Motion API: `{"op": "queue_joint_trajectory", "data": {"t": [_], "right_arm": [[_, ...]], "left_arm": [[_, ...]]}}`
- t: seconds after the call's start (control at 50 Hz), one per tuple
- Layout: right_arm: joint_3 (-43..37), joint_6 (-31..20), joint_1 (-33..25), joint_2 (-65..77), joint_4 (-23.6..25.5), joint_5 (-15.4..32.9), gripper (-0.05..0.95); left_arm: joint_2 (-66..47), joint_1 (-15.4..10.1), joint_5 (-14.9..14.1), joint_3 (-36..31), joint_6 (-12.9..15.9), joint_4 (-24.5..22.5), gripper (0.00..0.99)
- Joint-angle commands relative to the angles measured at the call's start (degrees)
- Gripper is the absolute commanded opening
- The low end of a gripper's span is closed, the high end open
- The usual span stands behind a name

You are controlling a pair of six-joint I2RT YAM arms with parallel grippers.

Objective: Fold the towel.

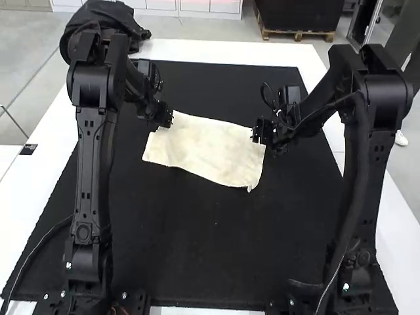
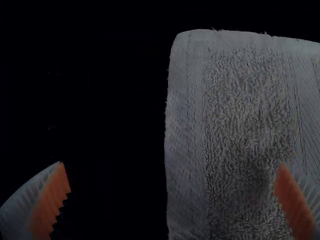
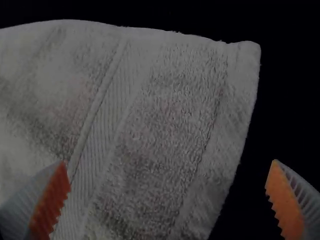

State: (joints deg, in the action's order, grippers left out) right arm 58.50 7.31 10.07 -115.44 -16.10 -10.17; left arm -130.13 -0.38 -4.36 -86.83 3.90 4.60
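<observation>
Black mat [image 1: 197,256] w/ cream towel [image 1: 203,147] lying flat on its far half, btwn L gripper [image 1: 170,119] & R gripper [image 1: 256,131].
Towel's near edge bows slightly, small tip at near R corner; L gripper at its L end, fingers wide apart, R gripper at its R end, also wide, w/ a towel edge btwn each pair. White table [image 1: 197,49] around mat; black fabric bundle [image 1: 133,27] at table's far L.

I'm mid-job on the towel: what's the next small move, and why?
Probably lower the left pincer and right pincer together, fingers open, towards the towel. It lies spread, and one of its side edges runs between each pair of fingers, so closing lower down should likely catch both ends for the fold.
</observation>
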Motion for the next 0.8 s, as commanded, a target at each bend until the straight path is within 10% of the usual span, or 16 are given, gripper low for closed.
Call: {"op": "queue_joint_trajectory", "data": {"t": [0.0, 0.78], "right_arm": [[1.9, -1.2, 0.7, -1.2, -0.4, 1.2, 0.90], [6.3, -6.3, 2.2, -5.9, 0.4, 5.5, 0.90]], "left_arm": [[-1.0, -0.1, -0.7, -3.0, 0.8, -0.2, 0.959], [-3.9, 0.0, -0.7, -6.5, 0.7, 2.1, 0.931]]}}
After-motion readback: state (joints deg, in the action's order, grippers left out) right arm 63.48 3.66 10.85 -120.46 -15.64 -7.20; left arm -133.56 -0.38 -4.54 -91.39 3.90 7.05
